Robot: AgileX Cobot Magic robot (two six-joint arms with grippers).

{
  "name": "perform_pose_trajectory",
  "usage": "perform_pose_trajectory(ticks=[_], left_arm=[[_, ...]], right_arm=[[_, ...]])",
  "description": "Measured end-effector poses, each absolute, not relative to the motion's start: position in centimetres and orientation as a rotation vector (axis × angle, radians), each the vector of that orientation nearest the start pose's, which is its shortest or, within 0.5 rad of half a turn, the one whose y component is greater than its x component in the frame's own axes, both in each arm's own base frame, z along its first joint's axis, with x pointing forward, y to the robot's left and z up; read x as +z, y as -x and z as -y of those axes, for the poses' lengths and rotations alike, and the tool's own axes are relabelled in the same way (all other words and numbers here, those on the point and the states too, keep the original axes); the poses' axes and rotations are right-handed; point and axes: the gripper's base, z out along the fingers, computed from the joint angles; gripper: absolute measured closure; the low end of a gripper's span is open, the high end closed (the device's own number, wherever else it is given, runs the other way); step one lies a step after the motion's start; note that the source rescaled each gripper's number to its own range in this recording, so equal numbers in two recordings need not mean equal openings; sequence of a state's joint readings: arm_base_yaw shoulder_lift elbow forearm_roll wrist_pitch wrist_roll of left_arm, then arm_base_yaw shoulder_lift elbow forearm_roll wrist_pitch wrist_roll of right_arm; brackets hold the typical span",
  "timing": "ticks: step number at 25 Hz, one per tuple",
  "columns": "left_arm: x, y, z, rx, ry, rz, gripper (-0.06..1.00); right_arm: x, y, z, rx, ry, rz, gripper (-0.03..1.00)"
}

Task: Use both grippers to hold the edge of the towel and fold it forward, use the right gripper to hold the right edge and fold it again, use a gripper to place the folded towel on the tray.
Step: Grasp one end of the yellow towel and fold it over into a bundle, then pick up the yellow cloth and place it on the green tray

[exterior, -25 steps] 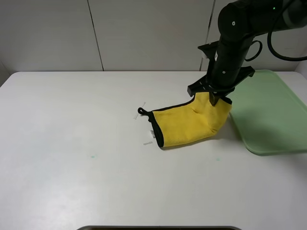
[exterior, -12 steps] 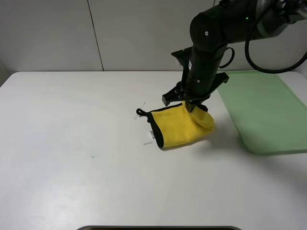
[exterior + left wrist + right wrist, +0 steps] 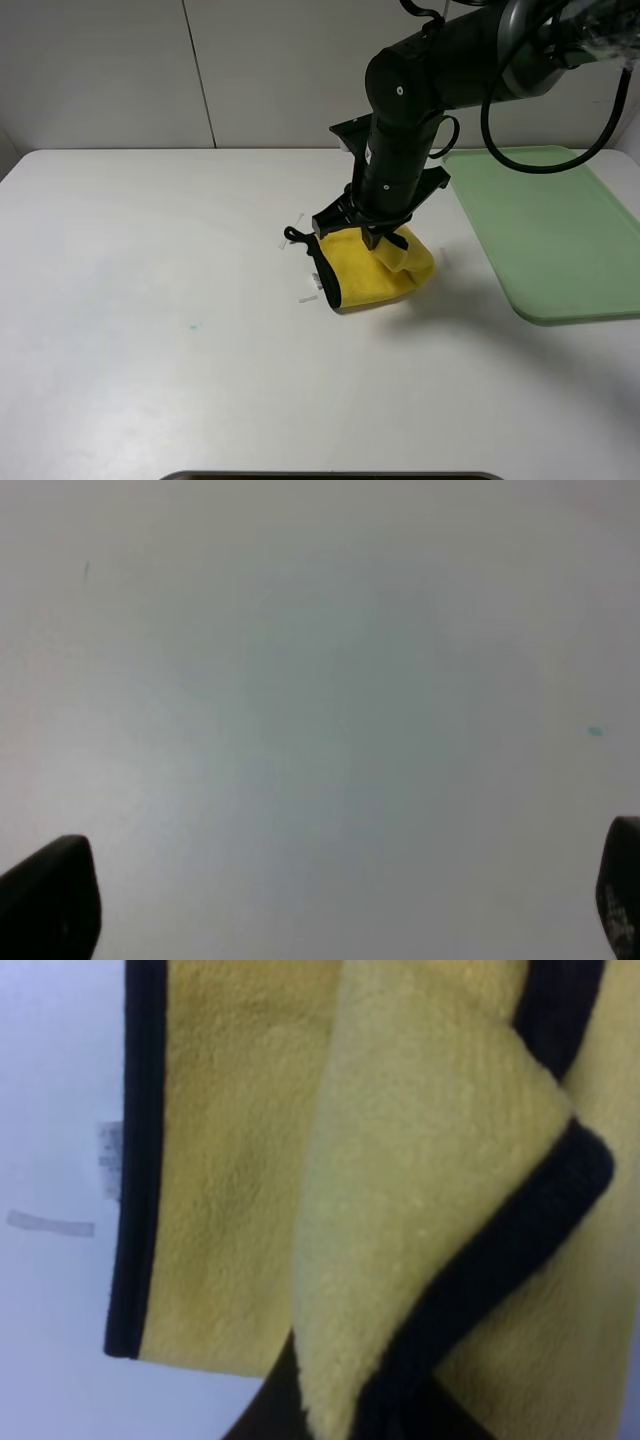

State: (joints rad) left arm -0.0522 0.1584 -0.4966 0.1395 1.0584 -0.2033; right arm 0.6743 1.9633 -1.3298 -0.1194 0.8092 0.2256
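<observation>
The yellow towel [image 3: 362, 278] lies folded on the white table [image 3: 150, 300], its black corner loop [image 3: 293, 235] pointing left. My right gripper [image 3: 387, 243] hangs over the towel's right part, shut on the right edge, which is lifted and curled back over the rest. In the right wrist view the raised yellow flap [image 3: 400, 1190] with black trim [image 3: 520, 1230] fills the middle, and the towel's flat layer [image 3: 225, 1160] lies beneath. My left gripper [image 3: 335, 895] is open above bare table and does not show in the high view. The pale-green tray [image 3: 545, 230] sits to the right.
Small white tape strips [image 3: 308, 298] lie on the table just left of the towel. A tiny teal speck [image 3: 193, 326] marks the table farther left. The wall stands behind the table's far edge.
My right gripper has carried the towel's right edge leftward, away from the tray, doubling the cloth over itself. The towel's left part has stayed put.
</observation>
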Motion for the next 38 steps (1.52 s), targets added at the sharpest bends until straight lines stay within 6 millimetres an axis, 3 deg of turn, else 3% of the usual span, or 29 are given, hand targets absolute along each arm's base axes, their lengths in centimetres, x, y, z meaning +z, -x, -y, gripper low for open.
perform_pose_trajectory(ticks=[2,3,6,7,9,13,19,29,33,38], left_arm=[[27.6,-2.0,-1.0,0.029,0.158,-2.189,-0.06],[27.6,-2.0,-1.0,0.029,0.158,-2.189,-0.06],[27.6,-2.0,-1.0,0.029,0.158,-2.189,-0.06],[27.6,-2.0,-1.0,0.029,0.158,-2.189,-0.06],[27.6,-2.0,-1.0,0.029,0.158,-2.189,-0.06],[27.6,-2.0,-1.0,0.029,0.158,-2.189,-0.06],[27.6,-2.0,-1.0,0.029,0.158,-2.189,-0.06],[27.6,-2.0,-1.0,0.029,0.158,-2.189,-0.06],[27.6,-2.0,-1.0,0.029,0.158,-2.189,-0.06],[27.6,-2.0,-1.0,0.029,0.158,-2.189,-0.06]], right_arm=[[16.9,-30.8,-23.7,0.025,0.740,-2.815,0.83],[16.9,-30.8,-23.8,0.035,0.737,-2.820,0.71],[16.9,-30.7,-24.2,0.104,0.739,-2.817,0.19],[16.9,-30.6,-24.5,0.145,0.756,-2.812,0.10],[17.0,-30.4,-24.9,0.200,0.805,-2.793,0.02],[17.1,-30.3,-25.3,0.243,0.837,-2.766,-0.02],[17.6,-30.9,-24.4,0.163,0.911,-2.780,-0.03],[18.1,-34.7,-18.7,0.167,0.920,-2.788,-0.03],[17.0,-35.9,-17.0,0.186,0.895,-2.801,-0.03],[14.8,-36.8,-16.5,0.167,0.888,-2.816,-0.03]])
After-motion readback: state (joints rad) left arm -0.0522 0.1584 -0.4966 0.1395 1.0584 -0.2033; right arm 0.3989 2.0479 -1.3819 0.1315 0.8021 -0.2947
